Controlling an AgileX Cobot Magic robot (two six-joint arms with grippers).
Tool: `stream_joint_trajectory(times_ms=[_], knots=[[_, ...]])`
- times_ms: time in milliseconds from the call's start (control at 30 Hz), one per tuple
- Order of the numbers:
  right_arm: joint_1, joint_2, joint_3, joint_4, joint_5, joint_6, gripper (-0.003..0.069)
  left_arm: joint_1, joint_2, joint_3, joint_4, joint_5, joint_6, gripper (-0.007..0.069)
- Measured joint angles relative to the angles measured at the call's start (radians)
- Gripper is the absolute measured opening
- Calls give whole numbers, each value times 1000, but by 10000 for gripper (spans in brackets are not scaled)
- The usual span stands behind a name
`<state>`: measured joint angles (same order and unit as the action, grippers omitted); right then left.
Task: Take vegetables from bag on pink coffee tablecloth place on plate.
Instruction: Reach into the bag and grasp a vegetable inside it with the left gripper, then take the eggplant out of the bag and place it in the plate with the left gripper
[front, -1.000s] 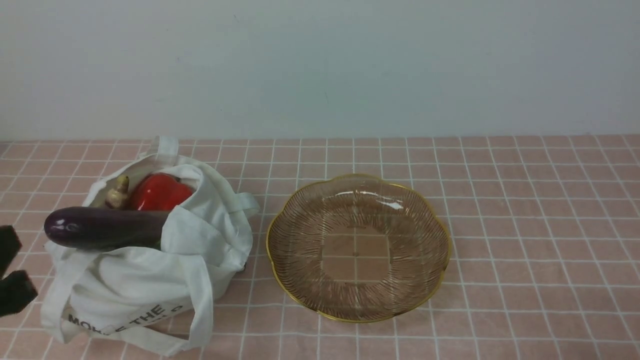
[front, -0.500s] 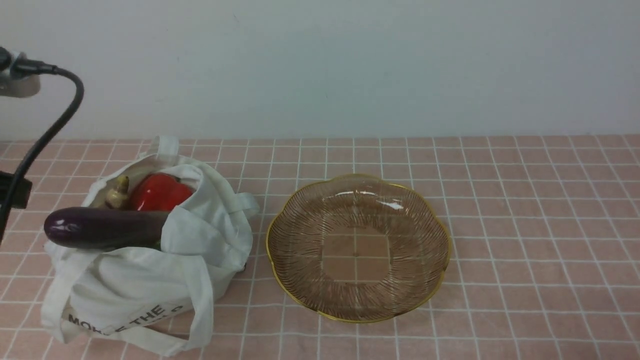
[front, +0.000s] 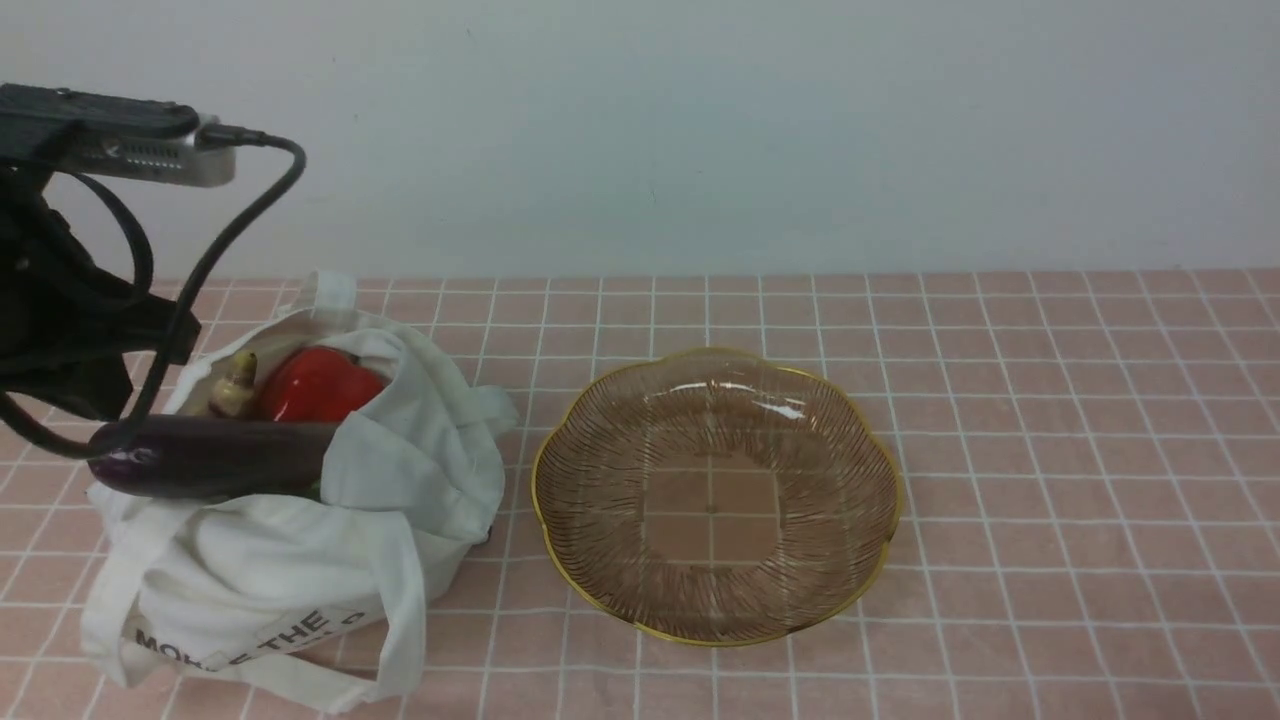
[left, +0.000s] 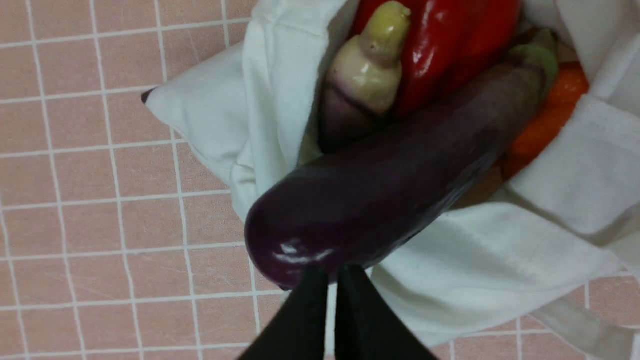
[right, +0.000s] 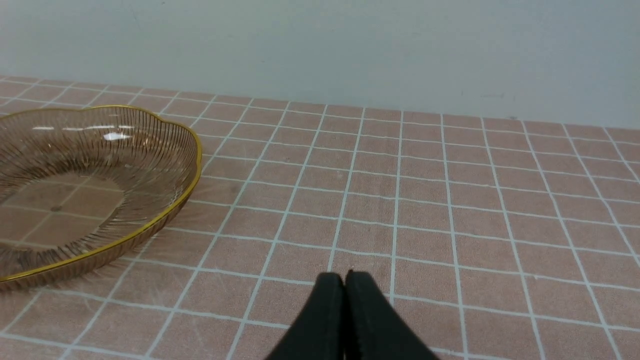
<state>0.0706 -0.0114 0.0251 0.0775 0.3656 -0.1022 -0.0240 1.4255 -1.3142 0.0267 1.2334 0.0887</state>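
Locating bag (front: 270, 560) at the left of the cloth (front: 1050, 450) covering the desk, slumping, mouth opening upward, lettering facing the robot. Locating plate (front: 620, 470) just right of the bag, apart from it, holding nothing. Noting plain wall (front: 700, 130) behind the desk.

Checking obstructions:
- Finding bag fabric folding over the right part of the eggplant (front: 215, 457), with one strap looping down the bag's front.
- Finding the left arm's black cable (front: 230, 215) hanging across the front view, crossing before the eggplant's left end.
- Finding pepper (front: 318, 385) and tapered vegetable (front: 235, 385) crowding in just behind the eggplant and touching it.
- Finding an orange item (left: 545, 125) wedging beside the eggplant in the left wrist view.

Reading eggplant orientation: lying across the bag mouth, long axis running left to right and near level. Rounded end pointing to the robot's left and sticking out past the bag's edge; green stem end pointing right, deep inside the bag. Tapered vegetable standing narrow tip up.

Reading left pincer (left: 332, 272) as hanging above the bag's left side, fingers all but meeting, gripping nothing. Tips lining up with the eggplant's rounded end; contact not determinable.

Reading right pincer (right: 345, 275) as fully closed, gripping nothing, hovering low over bare cloth, near the plate and apart from it.
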Motion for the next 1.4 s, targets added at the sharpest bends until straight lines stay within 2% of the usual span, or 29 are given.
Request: stream_joint_trajectory(times_ms=[167,233,333,367,400,500,567,867,933,1100,1400], knots=[[0,0,0,0,0,0,-15,0,0,0,-1,-19,88,124],[0,0,0,0,0,0,-15,0,1,0,-1,-35,152,243],[0,0,0,0,0,0,-15,0,8,0,-1,-37,196,341],[0,0,0,0,0,0,-15,0,19,-1,-1,-41,225,417],[0,0,0,0,0,0,-15,0,30,-1,1,-45,237,461],[0,0,0,0,0,0,-15,0,71,-1,9,-56,247,563],[0,0,0,0,0,0,-15,0,103,-1,9,-55,251,598],[0,0,0,0,0,0,-15,0,191,-1,3,-40,253,603],[0,0,0,0,0,0,-15,0,199,-1,3,-37,253,578],[0,0,0,0,0,0,-15,0,201,-2,0,-24,253,449],[0,0,0,0,0,0,-15,0,171,-54,-3,-5,226,449]])
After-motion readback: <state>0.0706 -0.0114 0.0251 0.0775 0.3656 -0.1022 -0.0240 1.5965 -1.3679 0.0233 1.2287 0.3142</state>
